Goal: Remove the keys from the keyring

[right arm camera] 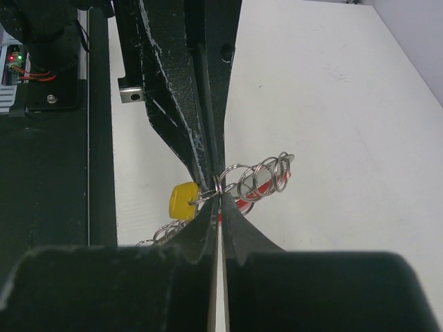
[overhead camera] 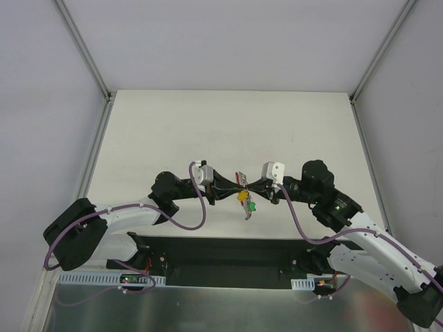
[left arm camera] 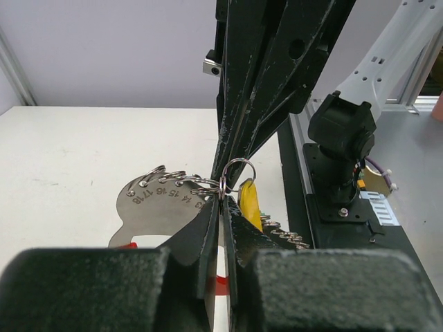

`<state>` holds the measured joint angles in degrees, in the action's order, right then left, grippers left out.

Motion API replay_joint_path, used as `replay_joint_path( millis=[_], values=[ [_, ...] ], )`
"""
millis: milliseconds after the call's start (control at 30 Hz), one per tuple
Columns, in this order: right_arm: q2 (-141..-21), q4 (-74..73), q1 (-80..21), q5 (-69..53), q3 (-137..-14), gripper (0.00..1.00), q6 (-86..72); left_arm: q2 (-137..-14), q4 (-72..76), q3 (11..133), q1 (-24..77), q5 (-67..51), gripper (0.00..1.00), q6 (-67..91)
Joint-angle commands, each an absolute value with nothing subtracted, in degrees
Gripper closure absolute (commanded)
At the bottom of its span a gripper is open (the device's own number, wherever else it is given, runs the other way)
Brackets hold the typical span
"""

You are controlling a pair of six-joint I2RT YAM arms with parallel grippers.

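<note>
Both grippers meet tip to tip above the table's middle, with the bunch between them. My left gripper (overhead camera: 232,188) (left arm camera: 223,195) is opening to let go of the thin wire keyring (left arm camera: 239,164), and my right gripper (overhead camera: 255,187) (right arm camera: 220,191) is shut on the same keyring (right arm camera: 234,169) from the other side. The keys (overhead camera: 246,200) hang below the tips: a yellow-headed one (left arm camera: 250,205) (right arm camera: 183,200), a green one (overhead camera: 252,206), and a red one mostly hidden. A silvery numbered tag (left arm camera: 154,205) and several small rings (right arm camera: 266,174) hang from the bunch too.
A black base plate (overhead camera: 221,256) runs along the near table edge with both arm mounts on it. Purple cables (overhead camera: 190,225) loop beside the arms. White walls and aluminium posts (overhead camera: 83,48) enclose the table (overhead camera: 228,124).
</note>
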<state>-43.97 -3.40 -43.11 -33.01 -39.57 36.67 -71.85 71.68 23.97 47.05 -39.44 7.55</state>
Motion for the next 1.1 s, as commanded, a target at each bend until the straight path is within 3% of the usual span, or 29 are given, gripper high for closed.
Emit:
replay_joint_path(
  millis=[0, 67, 167, 300, 533, 1067],
  values=[
    [-44.1, -1.2, -43.8, -33.9, -41.7, 0.99, 33.4, -71.6, 86.0, 27.4, 46.8, -39.4, 0.93, 9.3],
    [-44.0, -2.1, -43.9, -30.2, -41.9, 0.99, 30.7, -70.9, 85.4, 27.2, 46.7, -37.7, 0.76, 9.1],
    [-43.4, -3.2, -43.9, -28.0, -41.1, 0.99, 28.4, -68.1, 80.2, 26.6, 46.2, -34.4, 0.6, 7.0],
    [-42.5, -4.7, -43.8, -21.6, -40.7, 0.99, 25.0, -62.4, 63.2, 27.7, 46.2, -31.2, 0.5, 2.6],
    [-45.3, -9.4, -43.9, -12.1, -43.8, 0.99, 18.0, -56.5, 47.8, 31.5, 47.5, -30.0, 0.51, 5.4],
    [-47.6, -9.7, -44.8, -7.5, -46.7, 0.99, 8.7, -64.7, 46.3, 33.7, 52.8, -20.3, 0.54, 10.0]
  ],
)
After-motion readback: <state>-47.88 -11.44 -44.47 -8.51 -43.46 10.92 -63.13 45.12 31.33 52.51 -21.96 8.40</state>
